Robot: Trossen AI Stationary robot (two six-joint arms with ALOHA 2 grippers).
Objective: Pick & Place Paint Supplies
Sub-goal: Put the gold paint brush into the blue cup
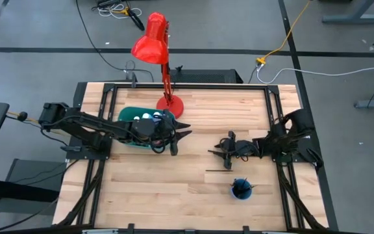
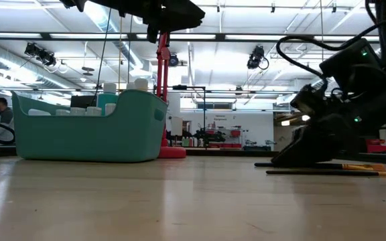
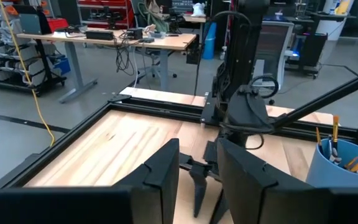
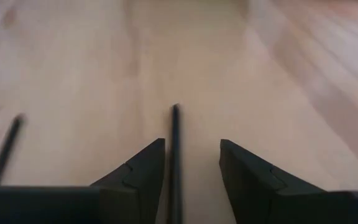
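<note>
Right now we are lowering our right gripper (image 4: 191,165) onto the table (image 1: 174,195) with its jaws parted, straddling a thin dark paintbrush (image 4: 175,149) that runs lengthwise between them, so closing should pinch its handle; a second paintbrush (image 4: 4,151) is lying off to one side. Our left gripper (image 1: 176,134) is hovering, jaws released, beside the teal bin (image 1: 130,116) holding the paint bottles (image 2: 122,89).
</note>
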